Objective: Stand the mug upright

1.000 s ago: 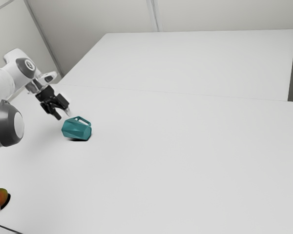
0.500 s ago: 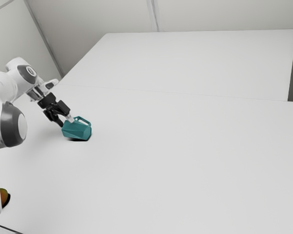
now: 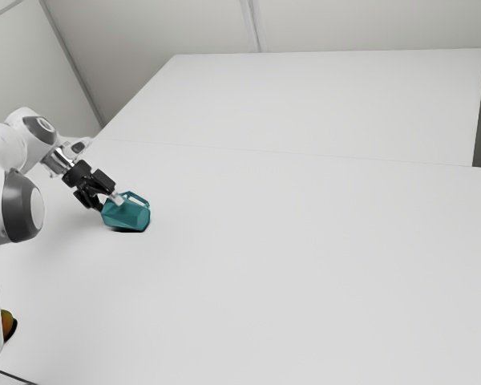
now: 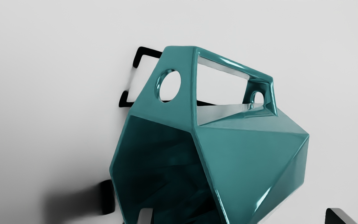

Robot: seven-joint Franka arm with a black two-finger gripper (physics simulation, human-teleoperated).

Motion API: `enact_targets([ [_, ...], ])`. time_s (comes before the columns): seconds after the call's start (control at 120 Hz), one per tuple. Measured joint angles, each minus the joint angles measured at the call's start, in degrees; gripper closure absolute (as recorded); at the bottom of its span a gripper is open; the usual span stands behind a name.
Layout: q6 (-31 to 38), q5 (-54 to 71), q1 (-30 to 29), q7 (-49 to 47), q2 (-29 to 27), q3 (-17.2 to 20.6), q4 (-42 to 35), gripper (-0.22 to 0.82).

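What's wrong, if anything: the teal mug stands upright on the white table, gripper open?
The mug isn't upright: it lies on its side, as the wrist view shows. It is on the white table, and the gripper is open.

White tabletop [image 3: 305,273], matte, with a thin seam [image 3: 224,149] across it; a second plain white surface [image 3: 321,100] sits on the far side. Pale grey walls behind, corner at the exterior view's left, narrow vertical strip [image 3: 255,26] on the far wall [image 3: 144,28]. Light's soft.
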State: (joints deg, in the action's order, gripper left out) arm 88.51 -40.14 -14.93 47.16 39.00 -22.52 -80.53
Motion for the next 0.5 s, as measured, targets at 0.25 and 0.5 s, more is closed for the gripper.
enact_targets([
  [0.25,-1.33,-3.63,-0.18,0.37,0.41,-0.06,-1.1,0.0],
  [0.5,-2.32,-6.07,-0.7,0.61,0.44,-0.12,-2.09,0.0],
])
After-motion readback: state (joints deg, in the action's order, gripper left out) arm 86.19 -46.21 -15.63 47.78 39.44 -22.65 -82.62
